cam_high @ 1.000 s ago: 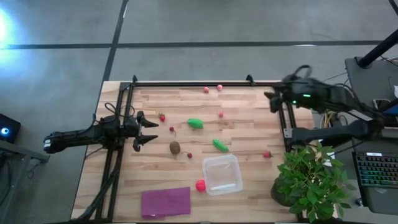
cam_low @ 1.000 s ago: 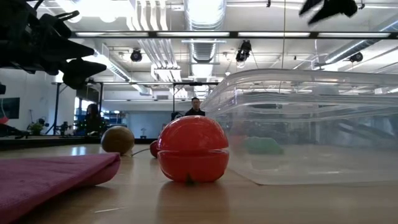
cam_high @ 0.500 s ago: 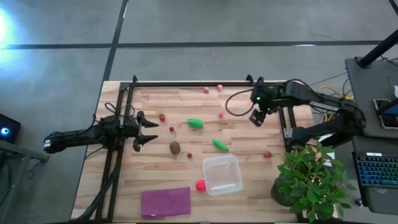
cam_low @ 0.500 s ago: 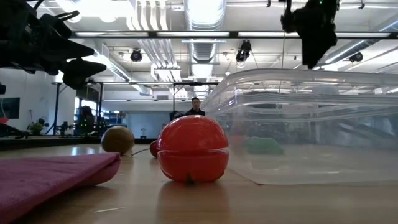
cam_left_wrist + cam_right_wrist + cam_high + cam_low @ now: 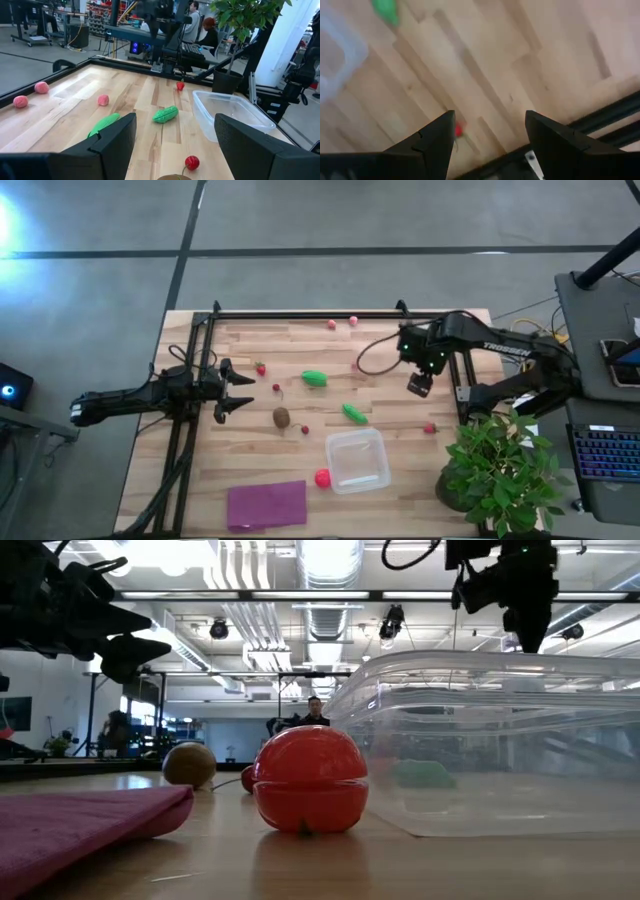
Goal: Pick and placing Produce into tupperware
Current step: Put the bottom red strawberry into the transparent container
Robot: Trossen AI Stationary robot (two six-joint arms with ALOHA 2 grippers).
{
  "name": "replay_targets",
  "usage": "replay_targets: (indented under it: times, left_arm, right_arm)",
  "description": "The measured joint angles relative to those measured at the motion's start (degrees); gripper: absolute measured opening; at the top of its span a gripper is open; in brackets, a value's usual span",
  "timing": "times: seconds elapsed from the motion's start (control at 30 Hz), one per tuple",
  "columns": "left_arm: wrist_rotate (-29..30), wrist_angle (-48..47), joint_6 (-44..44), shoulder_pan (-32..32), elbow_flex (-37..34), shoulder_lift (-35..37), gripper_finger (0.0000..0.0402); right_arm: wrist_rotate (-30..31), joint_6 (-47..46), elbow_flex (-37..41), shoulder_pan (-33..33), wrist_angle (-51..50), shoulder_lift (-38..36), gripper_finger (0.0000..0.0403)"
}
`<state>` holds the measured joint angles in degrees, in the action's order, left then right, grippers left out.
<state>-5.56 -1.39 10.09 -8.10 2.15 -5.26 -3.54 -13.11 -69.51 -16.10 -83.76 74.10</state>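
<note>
1. Swung right gripper (image 5: 418, 384) from the table's right edge over the board, fingers spread, holding nothing.
2. Left gripper (image 5: 236, 389) idle, spread, left side.
3. Container (image 5: 357, 460) near front edge, empty; fruit (image 5: 314, 378) scattered mid-table, unpicked.

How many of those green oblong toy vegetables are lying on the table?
2. One green oblong toy vegetable lies near the wooden table's middle; the other lies nearer the clear square plastic container. None looks hidden.

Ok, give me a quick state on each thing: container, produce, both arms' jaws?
tupperware: upright, empty, no lid
red ball: on table, beside tupperware
kiwi: on table
green pieces: lying on table
left gripper: jaws open, empty
right gripper: jaws open, empty, above table
</note>
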Motion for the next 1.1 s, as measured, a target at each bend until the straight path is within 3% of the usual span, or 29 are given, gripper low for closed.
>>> replay_targets:
  times: [0.2,0.57,0.87,1.1]
  left_arm:
    - [0.0,0.0,-0.01,-0.01,0.0,0.04,0.0255]
    - [0.02,-0.04,0.0,0.0,0.0,0.02,0.0255]
    - [0.0,-0.02,-0.02,0.0,0.0,0.02,0.0255]
    - [0.02,0.0,0.0,-0.02,0.0,0.04,0.0255]
  right_arm:
    - [-0.04,9.8,6.43,4.72,-2.74,0.79,0.0233]
    - [-2.59,6.58,19.13,14.72,1.94,2.07,0.0233]
    - [-2.94,0.37,21.0,27.26,14.14,0.53,0.0233]
    - [-3.16,-7.17,21.02,34.96,16.88,2.65,0.0233]
